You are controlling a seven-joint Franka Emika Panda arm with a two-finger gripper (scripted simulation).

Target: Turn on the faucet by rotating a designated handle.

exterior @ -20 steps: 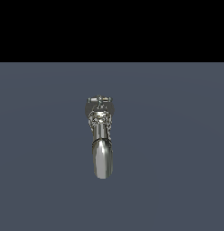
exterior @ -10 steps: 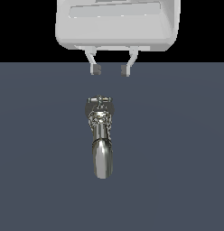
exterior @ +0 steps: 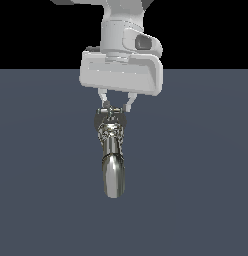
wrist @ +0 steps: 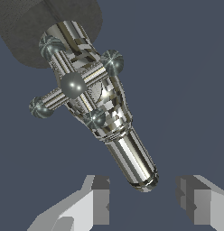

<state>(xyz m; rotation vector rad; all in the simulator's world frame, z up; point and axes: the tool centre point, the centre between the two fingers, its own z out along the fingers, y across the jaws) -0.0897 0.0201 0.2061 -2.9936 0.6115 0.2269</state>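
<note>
Since half a second ago the white two-fingered gripper (exterior: 116, 107) has dropped from the upper edge of the exterior view to sit right over the back of the small shiny chrome faucet (exterior: 112, 157), which has not shifted from its spot near the middle of the plain slate-grey floor (exterior: 196, 190). Its pale fingers (exterior: 103, 102) hang just above the knobby body, spread apart with nothing between them, and that reads as a deliberate approach: jaws held open so they can straddle or push against a handle bar once lower. From outside, the thin chrome cross-shaped handle (exterior: 110, 116) is only a short dark bar across the top of the body, partly lost under the fingers, and whether the tips touch it cannot be told. The wrist view supplies what that hides: the handle (wrist: 74, 85) is a four-armed cross with ball ends around a round hub, standing off the wider body, with the smooth tubular spout (wrist: 132, 158) running toward the gap between the open pads (wrist: 101, 200). It also shows both pads bare and clear of the metal.
</note>
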